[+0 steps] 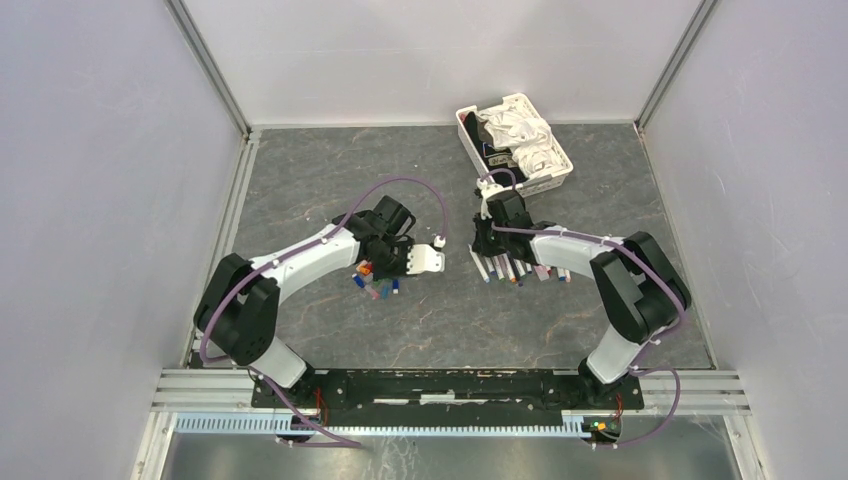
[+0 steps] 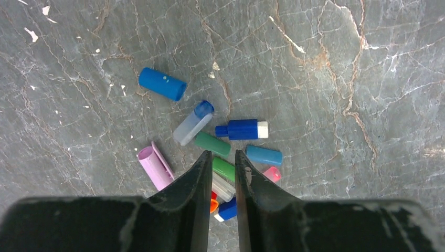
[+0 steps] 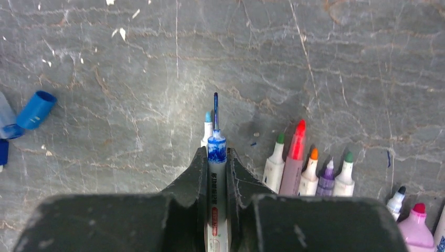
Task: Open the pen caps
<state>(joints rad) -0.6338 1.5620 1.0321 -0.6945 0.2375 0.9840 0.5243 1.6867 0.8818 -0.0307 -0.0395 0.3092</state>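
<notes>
In the left wrist view several loose pen caps lie in a heap on the grey table: a blue cap (image 2: 162,84), a lilac one (image 2: 152,167), a dark green one (image 2: 212,144), a light blue one (image 2: 263,155) and a pink one (image 2: 272,173). My left gripper (image 2: 223,153) hovers over the heap (image 1: 372,283), jaws a little apart and empty, with a bright green cap (image 2: 224,168) seen through the gap. My right gripper (image 3: 216,152) is shut on a white pen (image 3: 216,178) whose thin blue tip is bare. Uncapped pens (image 3: 294,157) lie in a row to its right (image 1: 520,268).
A white basket (image 1: 470,140) of cloth stands at the back right, just beyond the right gripper (image 1: 487,245). Another blue cap (image 3: 35,109) lies at the left of the right wrist view. Grey walls close in both sides and the back.
</notes>
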